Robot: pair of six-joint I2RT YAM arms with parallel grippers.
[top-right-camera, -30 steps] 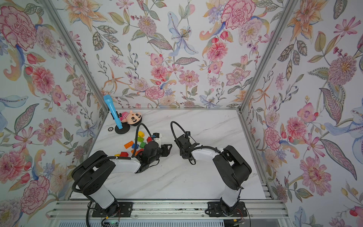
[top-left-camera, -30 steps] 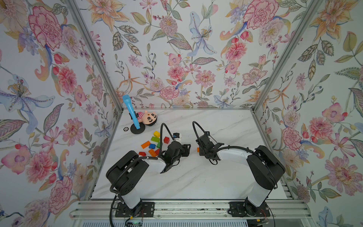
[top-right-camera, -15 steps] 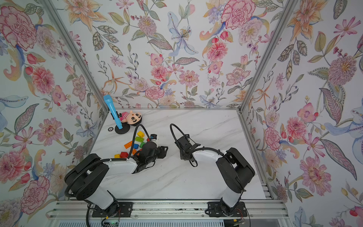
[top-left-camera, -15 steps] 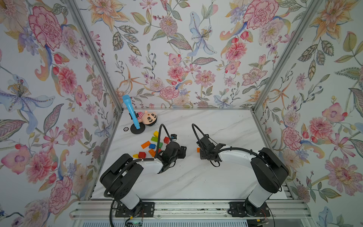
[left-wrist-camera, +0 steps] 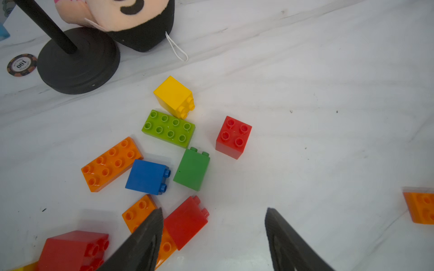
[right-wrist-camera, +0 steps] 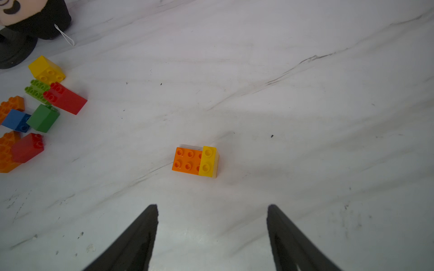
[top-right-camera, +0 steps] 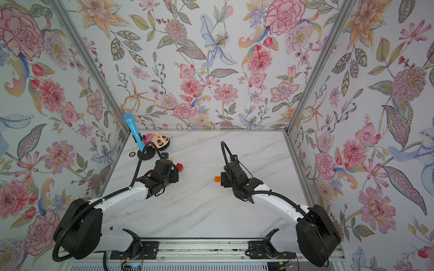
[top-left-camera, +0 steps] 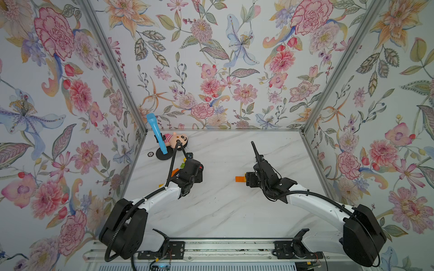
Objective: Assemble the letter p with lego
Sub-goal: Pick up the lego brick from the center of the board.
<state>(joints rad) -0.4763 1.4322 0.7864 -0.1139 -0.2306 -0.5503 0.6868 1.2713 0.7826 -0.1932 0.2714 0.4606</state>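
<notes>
An orange lego brick with a yellow brick pressed on one end (right-wrist-camera: 195,162) lies on the marble table, also visible in both top views (top-left-camera: 240,179) (top-right-camera: 217,179). My right gripper (right-wrist-camera: 211,206) is open and empty just to the right of it (top-left-camera: 247,179). My left gripper (left-wrist-camera: 213,211) is open and empty at the edge of the loose lego pile. One of its fingers (left-wrist-camera: 150,230) is over an orange brick (left-wrist-camera: 138,211), beside a red brick on its side (left-wrist-camera: 185,223). Further off lie yellow (left-wrist-camera: 173,95), lime (left-wrist-camera: 168,129), red (left-wrist-camera: 233,137), green (left-wrist-camera: 192,170), blue (left-wrist-camera: 146,177) and orange (left-wrist-camera: 110,163) bricks.
A plush doll (top-left-camera: 178,139) lies at the back left, next to a blue microphone (top-left-camera: 155,129) on a black round stand (left-wrist-camera: 77,61). A poker chip (left-wrist-camera: 21,65) sits beside the stand. Flowered walls close in the table on three sides.
Both grippers opened and drew apart from the middle. The orange and yellow piece stays on the table just to the left of the right gripper. The left gripper moved back toward the pile.
</notes>
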